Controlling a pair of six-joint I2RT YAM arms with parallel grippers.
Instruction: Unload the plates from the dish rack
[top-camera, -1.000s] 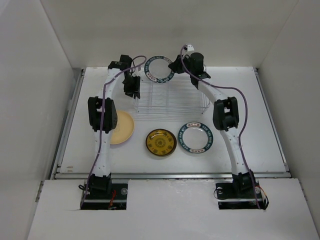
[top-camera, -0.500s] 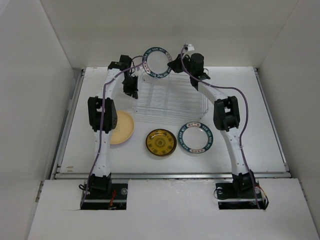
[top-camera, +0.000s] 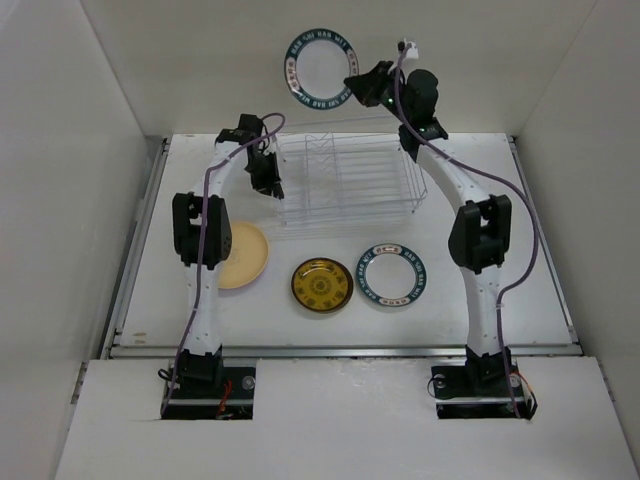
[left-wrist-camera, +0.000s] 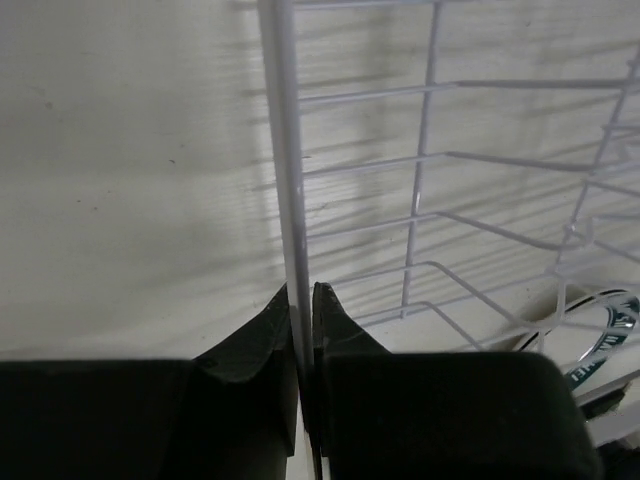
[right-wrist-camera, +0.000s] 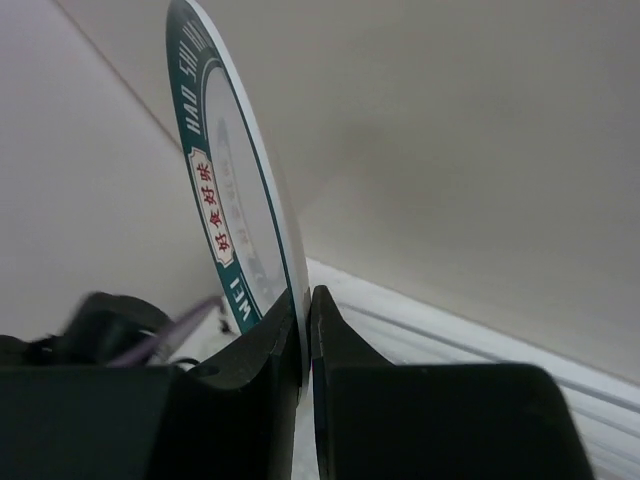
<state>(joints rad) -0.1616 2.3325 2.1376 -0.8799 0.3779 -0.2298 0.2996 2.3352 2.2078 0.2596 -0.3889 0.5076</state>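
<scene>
Jaws of our right gripper (right-wrist-camera: 303, 292) are pinching the rim of a teal plate (right-wrist-camera: 235, 200), almost fully closed on it; the plate is standing on edge, rising up from between them. We are clamping our left gripper (left-wrist-camera: 302, 290) tight on a rack (left-wrist-camera: 285, 150) wire, the rack stretching ahead and rightward.

lab test booth: plain white panel walls (top-camera: 60, 150) enclose white table (top-camera: 260, 320).

White counter (top-camera: 530, 260): wire dish rack (top-camera: 345, 180) at back; nearer, in a row: pale yellow plate (top-camera: 248, 255), dark-gold plate (top-camera: 321, 285), teal-rimmed plate (top-camera: 392, 276).
</scene>
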